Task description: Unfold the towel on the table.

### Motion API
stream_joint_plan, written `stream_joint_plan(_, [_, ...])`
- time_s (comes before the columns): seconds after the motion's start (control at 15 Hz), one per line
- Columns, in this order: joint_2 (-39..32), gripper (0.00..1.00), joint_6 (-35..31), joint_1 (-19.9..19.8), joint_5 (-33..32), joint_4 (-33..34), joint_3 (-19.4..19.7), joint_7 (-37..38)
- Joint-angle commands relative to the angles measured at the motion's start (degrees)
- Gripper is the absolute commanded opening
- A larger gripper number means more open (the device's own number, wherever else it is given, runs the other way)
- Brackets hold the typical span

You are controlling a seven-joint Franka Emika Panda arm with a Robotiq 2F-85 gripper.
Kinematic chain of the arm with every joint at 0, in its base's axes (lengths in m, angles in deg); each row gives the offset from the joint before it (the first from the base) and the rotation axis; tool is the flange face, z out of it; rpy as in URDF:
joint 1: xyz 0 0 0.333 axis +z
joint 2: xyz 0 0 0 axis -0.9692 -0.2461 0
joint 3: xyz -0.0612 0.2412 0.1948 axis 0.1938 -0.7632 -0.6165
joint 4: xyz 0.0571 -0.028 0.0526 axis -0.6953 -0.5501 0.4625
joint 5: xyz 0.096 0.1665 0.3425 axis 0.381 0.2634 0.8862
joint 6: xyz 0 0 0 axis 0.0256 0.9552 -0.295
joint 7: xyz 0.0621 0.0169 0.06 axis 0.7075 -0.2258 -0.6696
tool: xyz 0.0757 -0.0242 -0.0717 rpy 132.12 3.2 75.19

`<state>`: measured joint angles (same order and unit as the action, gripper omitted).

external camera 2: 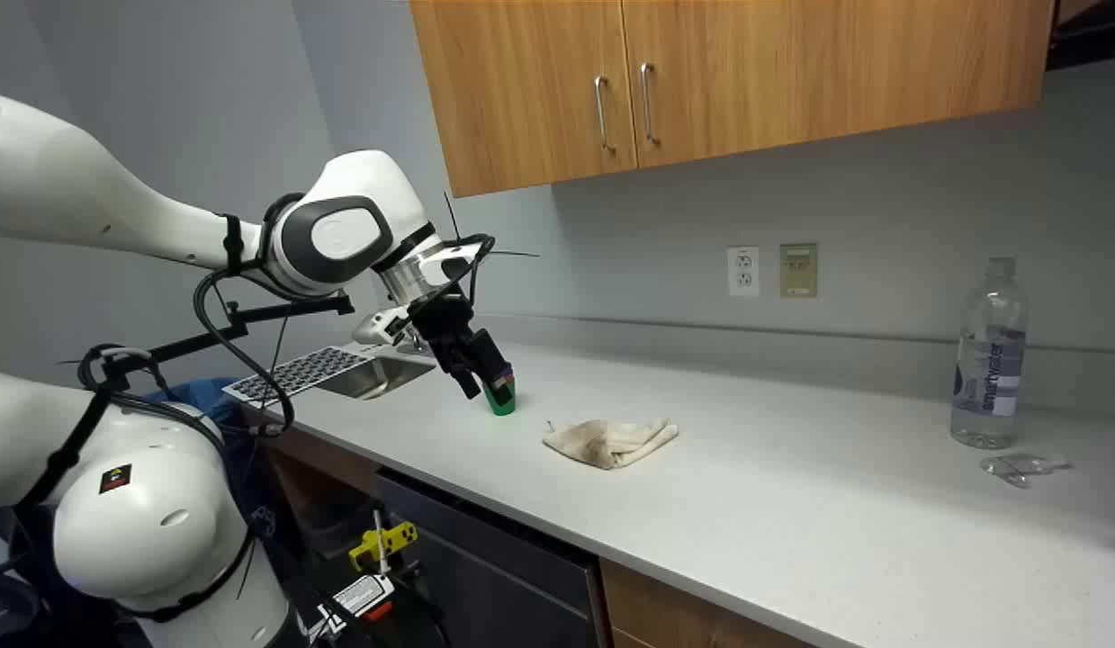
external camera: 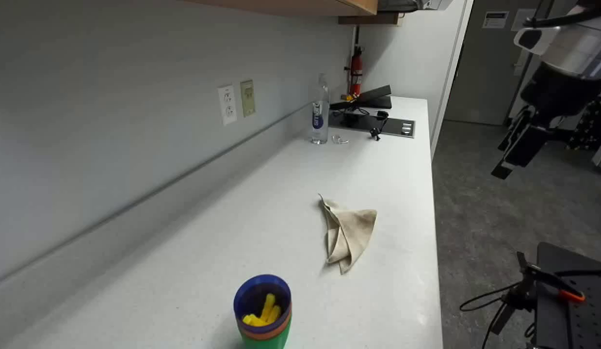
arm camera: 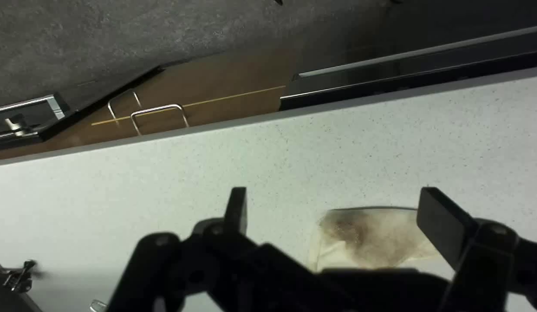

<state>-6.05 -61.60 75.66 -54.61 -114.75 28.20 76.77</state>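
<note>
In an exterior view we see the arm [external camera 2: 175, 220] extended from the left, bent downward at its end, the gripper [external camera 2: 487, 390] slanted, jaws spread wide; well apart, the towel [external camera 2: 606, 443] lies crumpled on the counter [external camera 2: 791, 486], before the wall [external camera 2: 647, 265].

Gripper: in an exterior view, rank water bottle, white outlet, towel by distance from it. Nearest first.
Nearest to the gripper first, judged from an exterior view:
1. Towel: on the counter, just right of the gripper in the picture.
2. White outlet: on the back wall, farther right and higher.
3. Water bottle: standing well off toward the picture's right edge.
</note>
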Motion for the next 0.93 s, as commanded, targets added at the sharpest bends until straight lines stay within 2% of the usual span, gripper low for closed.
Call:
stream_joint_plan(0.0, [-0.39, 1.00, 0.49, 0.33, -0.29, 0.44, 0.32, 0.24])
stream_joint_plan(0.87, [-1.19, 1.00, 0.63, 0.36, -0.29, 0.17, 0.35, 0.23])
